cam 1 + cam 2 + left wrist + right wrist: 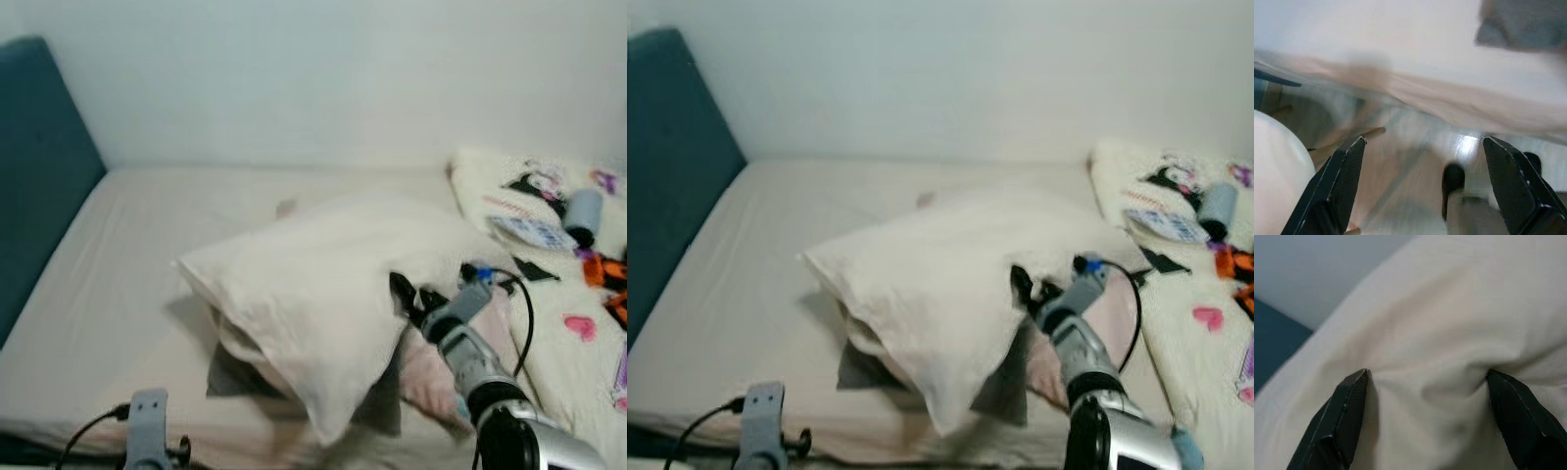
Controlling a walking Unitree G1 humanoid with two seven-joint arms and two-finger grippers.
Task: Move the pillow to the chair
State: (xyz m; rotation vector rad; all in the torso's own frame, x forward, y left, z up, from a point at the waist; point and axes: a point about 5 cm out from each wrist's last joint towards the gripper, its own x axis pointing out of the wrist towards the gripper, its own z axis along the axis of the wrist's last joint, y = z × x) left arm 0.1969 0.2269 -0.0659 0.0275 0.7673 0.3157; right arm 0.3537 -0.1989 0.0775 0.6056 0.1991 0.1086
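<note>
A large cream pillow [323,284] lies askew in the middle of the bed [127,284], one corner hanging toward the near edge. My right gripper [404,294] reaches in from the right and presses into the pillow's right side. In the right wrist view its two black fingers [1352,401] stand wide apart, open, with pillow fabric [1440,347] bulging between them. My left arm [147,431] sits low at the bed's near edge. The left gripper [1422,147] is open and points down at the floor, holding nothing.
A dark teal headboard [39,176] stands at the left. Under the pillow lie a grey cloth [235,377] and a pink cushion [431,372]. A patterned blanket [509,196] with a grey cylinder [584,215] and small items covers the right side. A white wall is behind.
</note>
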